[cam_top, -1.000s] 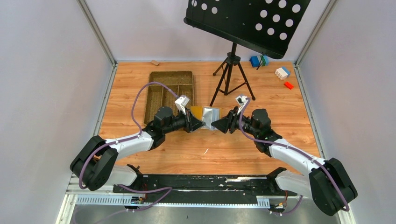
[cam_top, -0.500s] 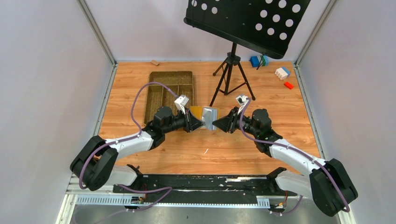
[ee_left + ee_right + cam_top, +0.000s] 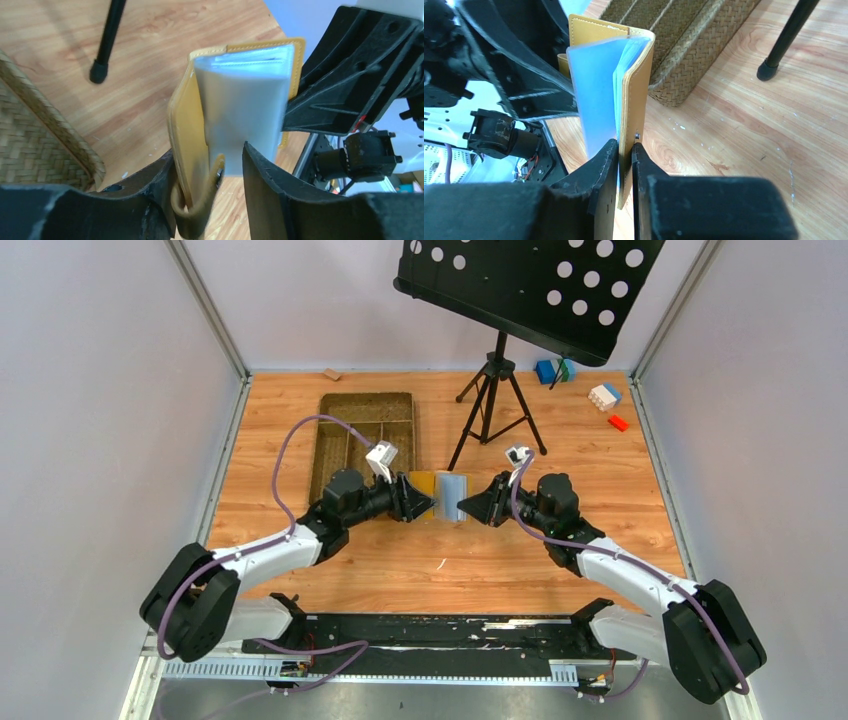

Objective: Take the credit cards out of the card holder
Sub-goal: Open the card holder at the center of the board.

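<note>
Holding the card holder (image 3: 437, 490) off the bench, just right of the woven tray (image 3: 340, 455): right claw (image 3: 625, 146) clenched on the cover away from the tray; left claw (image 3: 207, 155) released, jaws straddling the tray-side cover. Cards hidden among pale pocket leaves.

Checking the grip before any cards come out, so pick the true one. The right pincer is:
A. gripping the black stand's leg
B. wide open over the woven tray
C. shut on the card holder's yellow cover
C: in the right wrist view the right pincer presses both faces of the yellow cover of the card holder, clear of the woven tray.
</note>
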Available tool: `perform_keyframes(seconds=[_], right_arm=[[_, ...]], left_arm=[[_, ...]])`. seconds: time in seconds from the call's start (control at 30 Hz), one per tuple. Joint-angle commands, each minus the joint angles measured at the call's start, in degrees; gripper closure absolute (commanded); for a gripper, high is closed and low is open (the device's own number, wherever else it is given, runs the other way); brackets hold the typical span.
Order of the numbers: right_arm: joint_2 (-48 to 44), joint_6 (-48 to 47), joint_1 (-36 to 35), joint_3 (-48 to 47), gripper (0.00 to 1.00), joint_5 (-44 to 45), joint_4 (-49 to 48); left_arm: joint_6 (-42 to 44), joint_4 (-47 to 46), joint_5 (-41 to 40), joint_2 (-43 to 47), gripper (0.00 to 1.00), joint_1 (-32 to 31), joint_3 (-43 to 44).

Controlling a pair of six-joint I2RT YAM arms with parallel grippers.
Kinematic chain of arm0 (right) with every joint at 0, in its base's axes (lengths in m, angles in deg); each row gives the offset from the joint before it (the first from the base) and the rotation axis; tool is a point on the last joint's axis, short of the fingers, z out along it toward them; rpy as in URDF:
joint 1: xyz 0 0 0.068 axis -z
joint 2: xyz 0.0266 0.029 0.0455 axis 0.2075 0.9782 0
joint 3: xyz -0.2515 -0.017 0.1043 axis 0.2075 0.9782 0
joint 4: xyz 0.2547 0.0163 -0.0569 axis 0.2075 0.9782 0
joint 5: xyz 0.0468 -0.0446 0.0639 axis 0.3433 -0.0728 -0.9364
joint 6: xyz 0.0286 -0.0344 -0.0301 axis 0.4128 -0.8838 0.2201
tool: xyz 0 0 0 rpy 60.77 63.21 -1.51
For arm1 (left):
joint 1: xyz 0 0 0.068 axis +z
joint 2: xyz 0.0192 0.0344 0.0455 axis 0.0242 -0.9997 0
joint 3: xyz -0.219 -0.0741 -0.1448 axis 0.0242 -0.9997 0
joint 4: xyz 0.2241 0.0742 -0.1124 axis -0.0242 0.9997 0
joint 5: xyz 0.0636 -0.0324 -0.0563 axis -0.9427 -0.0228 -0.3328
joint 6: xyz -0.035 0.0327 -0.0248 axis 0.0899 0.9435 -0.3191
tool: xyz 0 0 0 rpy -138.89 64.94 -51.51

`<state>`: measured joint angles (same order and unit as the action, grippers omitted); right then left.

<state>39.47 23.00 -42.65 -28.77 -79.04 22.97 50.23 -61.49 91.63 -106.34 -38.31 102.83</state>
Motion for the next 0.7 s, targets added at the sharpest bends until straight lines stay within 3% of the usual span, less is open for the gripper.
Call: perform_keyframes(seconds=[0.0,0.17,0.67], right_arm=[[-1.3,-1.1,-0.3,-2.9,1.0,3.0,0.3],[-2.0,-1.2,-0.3,-2.8,1.0,4.2,0.8],[-0.8,0.3,-0.3,-3.6,1.0,3.4,1.5]], left_arm=[[2.5,1.4,-5.5,5.0,0.43,0.3,-0.8],[3.3,1.6,-7.3,7.5,0.27,0.2,-2.2],[7.9,6.7,-11.1,6.7,0.03,-2.9,0.2]])
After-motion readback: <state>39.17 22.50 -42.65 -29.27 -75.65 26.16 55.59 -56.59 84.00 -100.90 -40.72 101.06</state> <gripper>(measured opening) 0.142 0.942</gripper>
